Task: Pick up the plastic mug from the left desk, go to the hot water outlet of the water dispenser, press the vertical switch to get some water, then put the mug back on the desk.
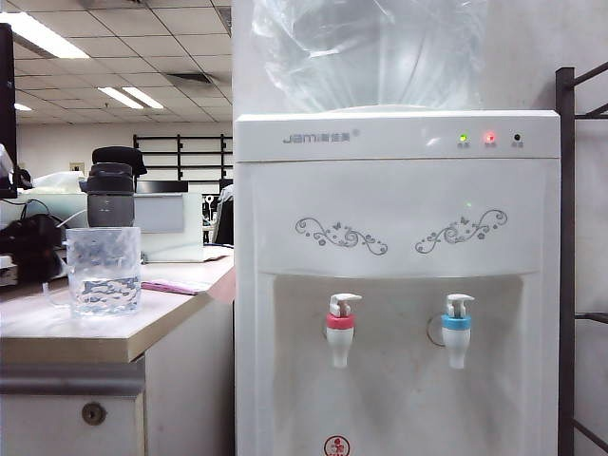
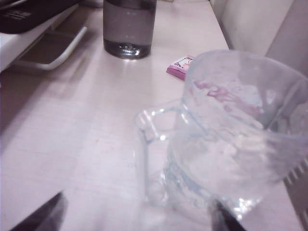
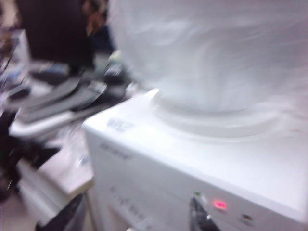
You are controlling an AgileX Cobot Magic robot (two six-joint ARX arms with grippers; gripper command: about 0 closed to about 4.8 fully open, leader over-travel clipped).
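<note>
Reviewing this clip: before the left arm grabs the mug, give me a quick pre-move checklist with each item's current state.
1. plastic mug upright on the left desk: ok.
2. left gripper open, its dark tips either side of the mug's handle: ok.
3. Loop handle visible and free in the left wrist view: ok.
4. dark bottle standing behind the mug, apart from it: ok.
5. hot water outlet unobstructed: ok.
6. right gripper state above the water dispenser: part open.
</note>
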